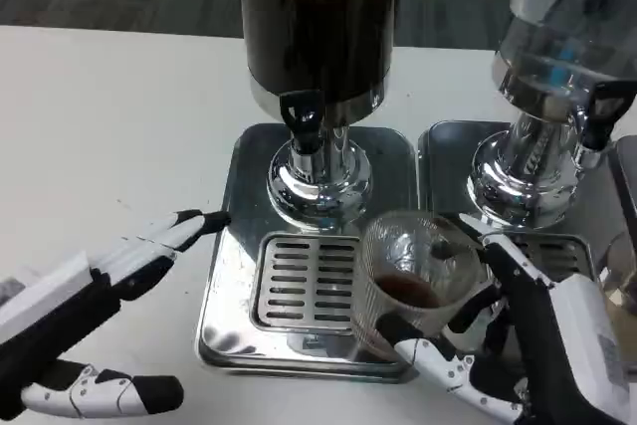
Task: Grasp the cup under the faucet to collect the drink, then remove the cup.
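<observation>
clear plastic cup (413,281), light, slick, part-filled and spill-prone, gripped around its wall by right hand (518,345); left hand (95,330) open, holding nothing.

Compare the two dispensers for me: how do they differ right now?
The left dispenser has a dark tank, seemingly full; the right dispenser has a clear tank. The left one's grille is open to view, with the cup in the right hand at its right edge; the right one's grille is partly hidden by that hand. Both share chrome bases and black tap handles.
</observation>
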Robot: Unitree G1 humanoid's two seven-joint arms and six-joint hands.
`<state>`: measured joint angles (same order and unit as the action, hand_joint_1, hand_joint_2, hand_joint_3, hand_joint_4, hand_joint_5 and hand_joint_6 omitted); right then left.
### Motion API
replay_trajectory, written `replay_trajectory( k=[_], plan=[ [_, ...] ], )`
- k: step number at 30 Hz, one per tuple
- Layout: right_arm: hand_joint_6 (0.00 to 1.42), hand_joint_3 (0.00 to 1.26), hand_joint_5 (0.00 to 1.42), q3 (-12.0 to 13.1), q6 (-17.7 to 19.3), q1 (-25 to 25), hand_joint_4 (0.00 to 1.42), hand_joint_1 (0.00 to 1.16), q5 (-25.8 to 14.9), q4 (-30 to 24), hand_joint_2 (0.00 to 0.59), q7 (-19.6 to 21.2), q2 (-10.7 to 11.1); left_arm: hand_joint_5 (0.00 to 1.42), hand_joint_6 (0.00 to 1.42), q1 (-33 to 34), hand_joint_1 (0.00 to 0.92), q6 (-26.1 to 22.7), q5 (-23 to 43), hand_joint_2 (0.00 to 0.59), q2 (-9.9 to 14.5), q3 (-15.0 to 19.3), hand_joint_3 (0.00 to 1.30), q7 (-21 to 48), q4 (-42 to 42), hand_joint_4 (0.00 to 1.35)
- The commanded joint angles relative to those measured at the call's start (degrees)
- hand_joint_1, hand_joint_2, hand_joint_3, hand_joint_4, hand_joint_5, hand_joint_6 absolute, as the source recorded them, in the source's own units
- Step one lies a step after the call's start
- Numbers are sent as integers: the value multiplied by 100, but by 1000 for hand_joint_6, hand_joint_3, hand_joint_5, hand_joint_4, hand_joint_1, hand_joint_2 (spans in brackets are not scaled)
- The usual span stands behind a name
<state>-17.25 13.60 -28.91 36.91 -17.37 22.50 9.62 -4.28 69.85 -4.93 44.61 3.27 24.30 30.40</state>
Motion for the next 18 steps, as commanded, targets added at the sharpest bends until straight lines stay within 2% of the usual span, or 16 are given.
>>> replay_trajectory(
  k=[1,18],
  plan=[
    [1137,484,847,38,293,-165,559,767,-95,-321,204,-17,2,0,38,-178,0,-10,167,62,116,-66,0,54,-178,0],
    [1154,496,865,120,547,-806,559,787,-97,-792,200,-151,52,0,54,-543,0,-62,442,56,165,-83,0,167,-475,0]
  ],
)
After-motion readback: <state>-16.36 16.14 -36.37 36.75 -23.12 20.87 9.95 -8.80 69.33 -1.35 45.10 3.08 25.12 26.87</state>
